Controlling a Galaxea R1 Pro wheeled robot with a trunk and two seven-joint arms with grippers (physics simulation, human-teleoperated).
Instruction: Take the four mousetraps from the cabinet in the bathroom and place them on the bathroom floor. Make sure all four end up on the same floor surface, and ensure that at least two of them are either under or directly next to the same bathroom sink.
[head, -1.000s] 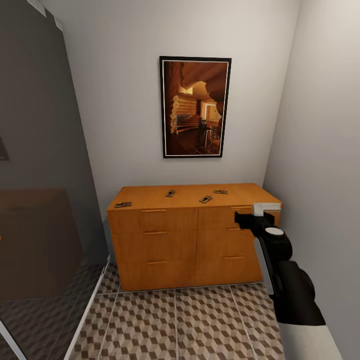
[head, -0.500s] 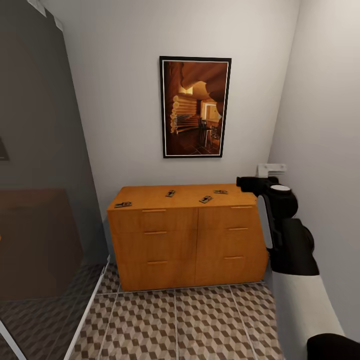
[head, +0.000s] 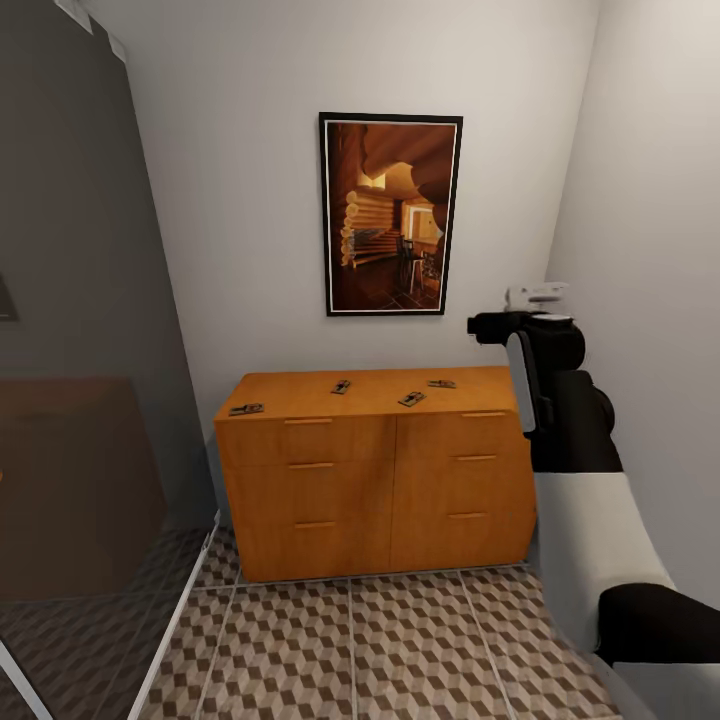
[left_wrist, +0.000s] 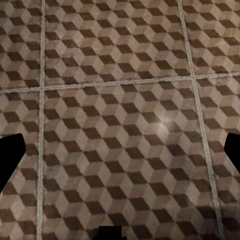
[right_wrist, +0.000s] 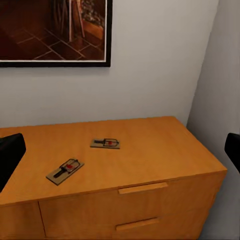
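Note:
The orange-brown cabinet stands against the back wall. Several mousetraps lie on its flat top: one at the left front corner, one at the back middle, and two to the right. My right gripper is raised above the cabinet's right end, clear of the top. In the right wrist view it is open, facing two mousetraps on the cabinet. My left gripper is open and empty over the cube-patterned bathroom floor.
A framed picture hangs above the cabinet. A dark glass panel closes off the left side, and a plain wall runs close along the right. Tiled floor lies in front of the cabinet.
My right arm has risen from in front of the cabinet's upper right drawer to above the level of its top. The mousetraps have not moved.

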